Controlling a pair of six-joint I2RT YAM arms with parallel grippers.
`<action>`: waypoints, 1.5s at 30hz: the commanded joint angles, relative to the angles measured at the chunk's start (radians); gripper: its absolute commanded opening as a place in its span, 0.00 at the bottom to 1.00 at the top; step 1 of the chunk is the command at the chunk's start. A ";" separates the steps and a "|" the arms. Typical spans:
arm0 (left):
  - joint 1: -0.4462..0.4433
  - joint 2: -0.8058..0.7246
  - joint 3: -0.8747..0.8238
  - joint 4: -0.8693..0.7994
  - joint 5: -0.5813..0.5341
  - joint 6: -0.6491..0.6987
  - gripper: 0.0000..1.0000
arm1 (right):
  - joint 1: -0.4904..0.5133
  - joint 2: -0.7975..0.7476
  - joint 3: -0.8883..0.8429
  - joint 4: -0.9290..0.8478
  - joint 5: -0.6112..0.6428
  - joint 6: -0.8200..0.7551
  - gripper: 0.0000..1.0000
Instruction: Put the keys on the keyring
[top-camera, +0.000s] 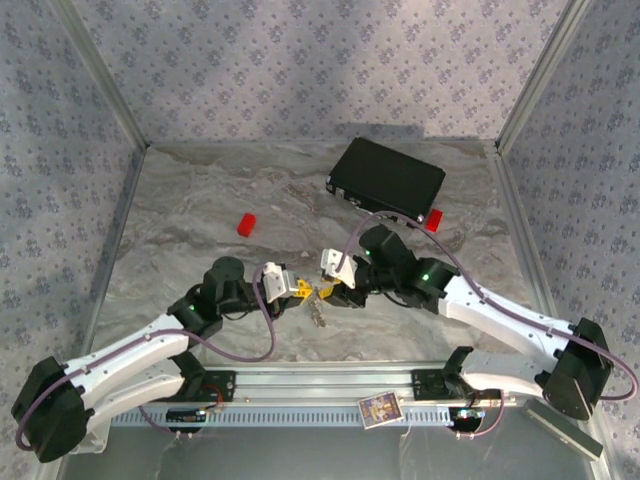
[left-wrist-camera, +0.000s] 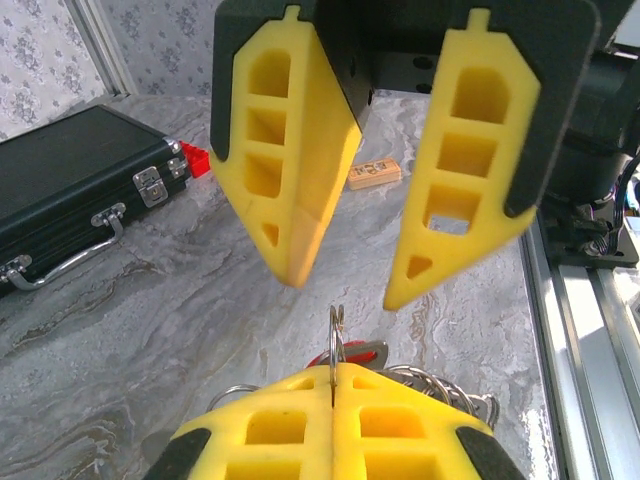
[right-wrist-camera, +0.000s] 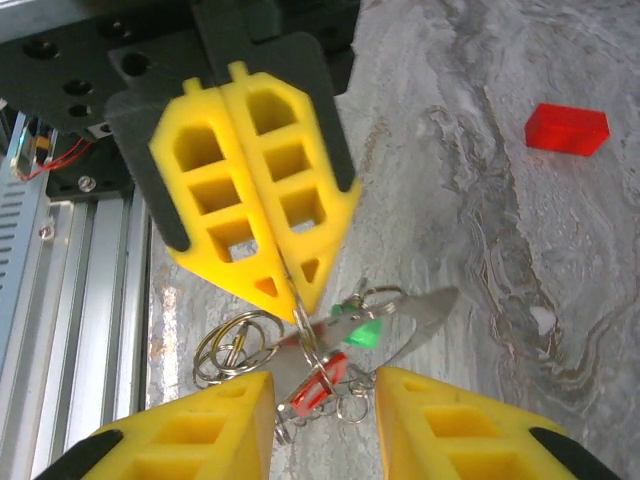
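Observation:
My left gripper (top-camera: 300, 290) (left-wrist-camera: 335, 380) is shut on a thin metal ring of the keyring (left-wrist-camera: 337, 335) (right-wrist-camera: 303, 318), holding it upright on edge. From this ring hangs a bunch: a green-headed key (right-wrist-camera: 364, 332) with a silver blade, a red-and-white key (right-wrist-camera: 318, 388) (left-wrist-camera: 352, 352), and several more wire rings (right-wrist-camera: 228, 350). In the top view the bunch dangles well above the table (top-camera: 318, 316). My right gripper (top-camera: 328, 292) (right-wrist-camera: 325, 400) faces the left one, open, with its fingers (left-wrist-camera: 455, 170) on either side of the bunch and touching nothing.
A black case (top-camera: 387, 180) (left-wrist-camera: 70, 190) lies at the back right with a red block (top-camera: 433, 219) beside it. Another red block (top-camera: 247, 223) (right-wrist-camera: 567, 128) sits back left. The aluminium rail (top-camera: 320, 385) runs along the near edge, with a small card (top-camera: 380, 409) on it.

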 joint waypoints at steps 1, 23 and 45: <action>-0.003 -0.021 -0.018 0.111 0.008 -0.033 0.00 | -0.005 -0.035 -0.044 0.055 -0.011 0.075 0.33; -0.002 -0.023 -0.036 0.145 0.006 -0.045 0.00 | 0.003 0.029 -0.099 0.144 -0.049 0.131 0.37; -0.002 -0.032 -0.035 0.148 0.001 -0.043 0.00 | 0.019 0.042 -0.086 0.110 0.032 0.099 0.15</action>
